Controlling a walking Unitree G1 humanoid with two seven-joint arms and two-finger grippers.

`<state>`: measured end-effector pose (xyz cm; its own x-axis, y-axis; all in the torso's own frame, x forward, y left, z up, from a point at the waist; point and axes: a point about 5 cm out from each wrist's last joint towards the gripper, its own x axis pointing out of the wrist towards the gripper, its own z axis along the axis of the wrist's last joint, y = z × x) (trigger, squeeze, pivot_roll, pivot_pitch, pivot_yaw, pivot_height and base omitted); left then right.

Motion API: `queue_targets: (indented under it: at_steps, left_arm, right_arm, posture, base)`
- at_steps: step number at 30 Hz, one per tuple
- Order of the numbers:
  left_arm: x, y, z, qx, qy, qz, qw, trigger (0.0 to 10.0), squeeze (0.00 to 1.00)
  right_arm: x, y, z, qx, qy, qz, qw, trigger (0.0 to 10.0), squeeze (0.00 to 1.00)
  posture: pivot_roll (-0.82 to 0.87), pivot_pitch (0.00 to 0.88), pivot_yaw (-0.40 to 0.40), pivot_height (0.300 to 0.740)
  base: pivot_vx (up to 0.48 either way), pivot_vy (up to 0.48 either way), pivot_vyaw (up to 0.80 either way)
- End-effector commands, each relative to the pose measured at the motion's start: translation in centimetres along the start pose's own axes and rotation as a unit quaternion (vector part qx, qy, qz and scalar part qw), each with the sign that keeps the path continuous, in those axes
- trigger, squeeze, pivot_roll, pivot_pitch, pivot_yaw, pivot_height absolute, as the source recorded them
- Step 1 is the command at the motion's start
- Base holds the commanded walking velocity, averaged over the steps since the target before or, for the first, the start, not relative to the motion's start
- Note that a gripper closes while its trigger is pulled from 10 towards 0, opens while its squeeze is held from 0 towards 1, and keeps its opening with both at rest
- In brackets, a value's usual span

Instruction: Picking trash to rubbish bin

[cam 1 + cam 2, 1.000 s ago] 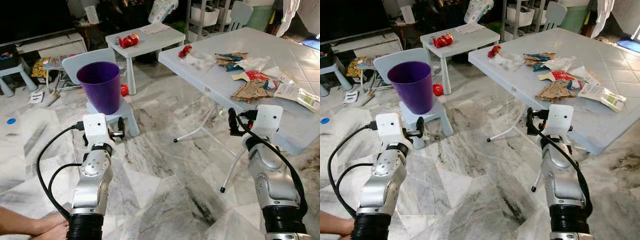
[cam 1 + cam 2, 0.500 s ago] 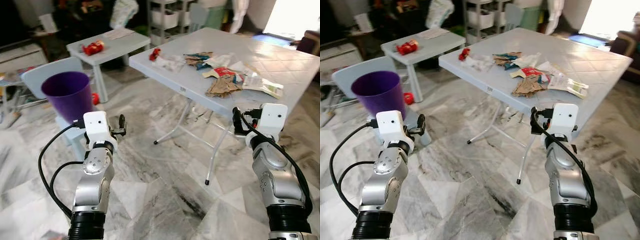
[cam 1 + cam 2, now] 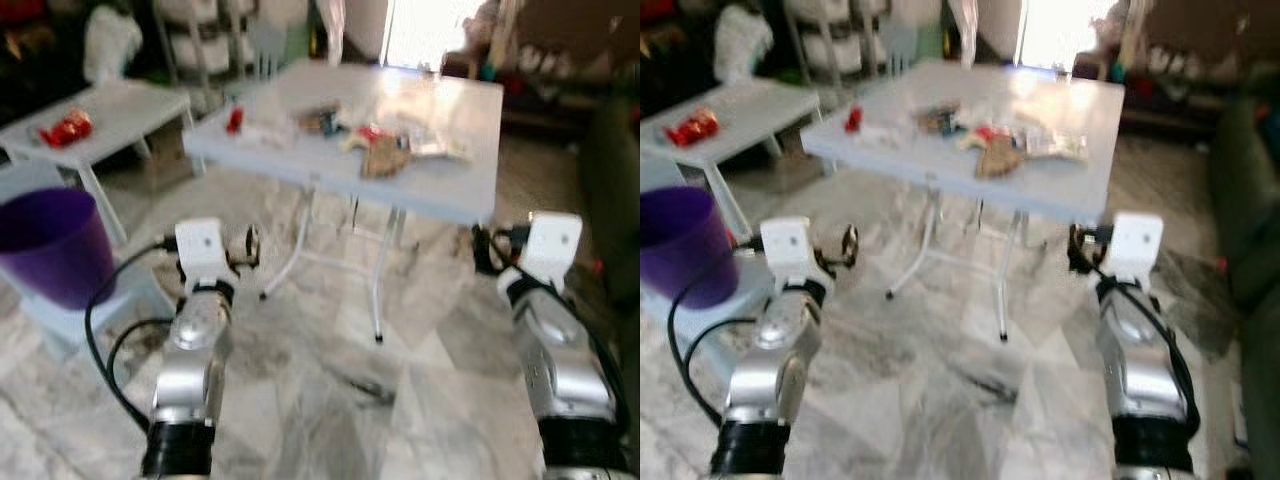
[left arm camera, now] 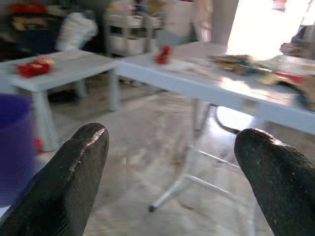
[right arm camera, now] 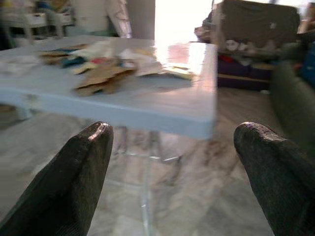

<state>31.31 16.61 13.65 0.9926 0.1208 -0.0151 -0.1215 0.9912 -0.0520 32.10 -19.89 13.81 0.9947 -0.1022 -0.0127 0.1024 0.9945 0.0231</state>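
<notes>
While both pincers gape empty, the trash (image 3: 385, 148) lies ahead on the tabletop (image 3: 440, 195), nearer the right pincer (image 3: 484, 250) than the left pincer (image 3: 248, 245).

Both eye views are smeared with motion blur, so the trash (image 3: 385, 148) on the folding table (image 3: 440, 195) reads as brown, red and white patches of no clear kind. The purple bin (image 3: 48, 245) is cut off by the picture's edge. The red item (image 3: 690, 127) on the small table (image 3: 740, 110) is too blurred to identify.
</notes>
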Motion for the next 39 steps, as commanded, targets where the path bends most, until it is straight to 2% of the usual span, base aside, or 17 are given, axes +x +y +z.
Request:
queue_targets:
  at_steps: [1, 8, 10, 39]
  left_arm:
    - [-0.03, -0.63, 0.18, -0.012, -0.002, -0.016, 1.0, 10.0, 0.0]
    - [0.15, -0.27, 0.34, -0.011, -0.005, -0.015, 1.0, 10.0, 0.0]
    - [0.2, -0.13, 0.3, -0.022, -0.004, -0.01, 1.0, 10.0, 0.0]
    - [0.08, -0.13, 0.06, -0.019, 0.003, -0.012, 1.0, 10.0, 0.0]
  right_arm:
    - [0.25, -0.72, 0.79, -0.001, -0.012, -0.009, 1.0, 10.0, 0.0]
    - [0.23, -0.89, 0.82, -0.002, -0.014, -0.012, 1.0, 10.0, 0.0]
    - [0.26, -1.02, 0.88, -0.003, -0.016, -0.014, 1.0, 10.0, 0.0]
    - [0.12, -0.88, 0.66, -0.001, -0.015, -0.012, 1.0, 10.0, 0.0]
  posture:
    - [-0.02, 0.0, -0.023, 0.74]
    - [-0.02, 0.0, -0.017, 0.74]
    - [-0.03, 0.0, -0.015, 0.74]
    - [-0.02, 0.0, -0.017, 0.74]
  base:
    - [0.0, 0.0, 0.0]
    - [0.092, 0.0, 0.0]
    - [0.371, 0.0, 0.0]
    - [0.452, 0.0, 0.0]
